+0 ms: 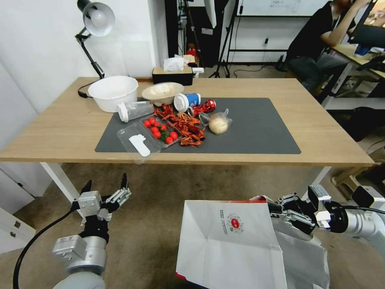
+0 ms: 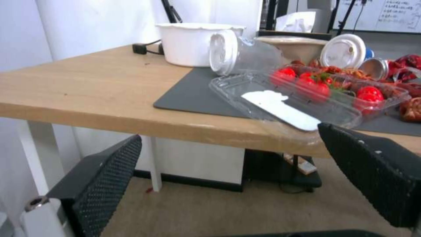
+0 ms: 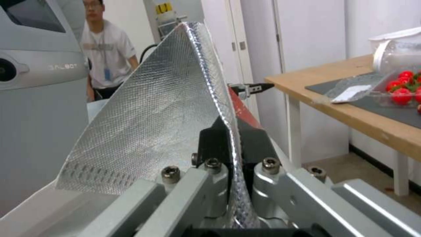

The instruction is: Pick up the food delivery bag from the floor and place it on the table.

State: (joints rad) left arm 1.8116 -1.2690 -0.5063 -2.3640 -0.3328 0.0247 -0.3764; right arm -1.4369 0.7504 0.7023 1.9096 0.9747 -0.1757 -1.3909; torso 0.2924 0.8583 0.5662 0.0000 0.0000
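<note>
Gripping the food delivery bag (image 1: 230, 241) by its rim, your right claw (image 1: 276, 214) is clamped shut, bag raised before the counter (image 1: 60, 132), not yet placed. Left claw (image 1: 105, 188) hangs spread, empty.

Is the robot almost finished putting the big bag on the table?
About halfway. Done: the right end effector has pinched the rim of the large white paper delivery bag with red sides and foil lining. In hand: the bag hangs in front of the wide light-wood table, below its top. Left: setting it on the table. The left end effector waits open, holding nothing.
</note>
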